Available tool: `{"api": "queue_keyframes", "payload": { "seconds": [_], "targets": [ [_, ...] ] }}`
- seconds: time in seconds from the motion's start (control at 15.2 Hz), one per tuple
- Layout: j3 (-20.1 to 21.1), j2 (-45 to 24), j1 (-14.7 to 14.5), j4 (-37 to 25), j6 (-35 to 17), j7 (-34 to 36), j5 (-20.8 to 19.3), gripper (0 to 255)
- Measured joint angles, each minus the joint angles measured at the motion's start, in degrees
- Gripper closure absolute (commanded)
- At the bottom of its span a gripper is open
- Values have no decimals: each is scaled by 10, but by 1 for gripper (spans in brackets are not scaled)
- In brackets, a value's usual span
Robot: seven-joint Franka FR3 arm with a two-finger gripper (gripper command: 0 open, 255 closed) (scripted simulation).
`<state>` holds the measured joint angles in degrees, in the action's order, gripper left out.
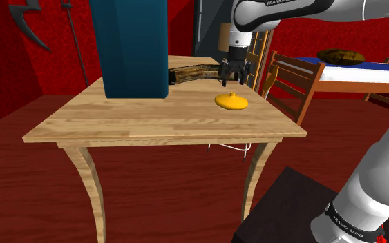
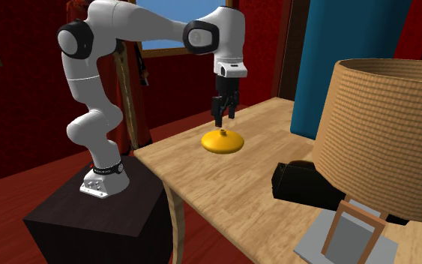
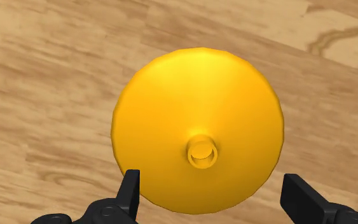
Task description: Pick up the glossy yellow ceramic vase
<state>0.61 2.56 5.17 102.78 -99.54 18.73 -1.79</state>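
Observation:
A flat, glossy yellow vase with a small narrow neck stands upright on the wooden table. My black gripper hangs straight above it, a short way over the neck. The fingers stand wide apart and touch nothing. In the wrist view the vase's neck lies between the fingertips, slightly nearer one of them.
A tall dark-teal block stands on the table beyond the vase, with a brown log-like object beside it. A woven lampshade, a grey base and a wooden-framed stand occupy the table's other end. A wooden chair stands nearby.

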Motion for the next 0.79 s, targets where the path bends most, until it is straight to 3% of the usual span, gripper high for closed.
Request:
{"api": "queue_keyframes", "payload": {
  "seconds": [0.26, 0.33, 0.79],
  "targets": [
    [-1, -3, 1, 27, -30, 0, 0, 0],
    [-1, -3, 1, 29, -32, 0, 0, 255],
    [-1, -2, 1, 31, -35, 0, 0, 255]
  ]
}}
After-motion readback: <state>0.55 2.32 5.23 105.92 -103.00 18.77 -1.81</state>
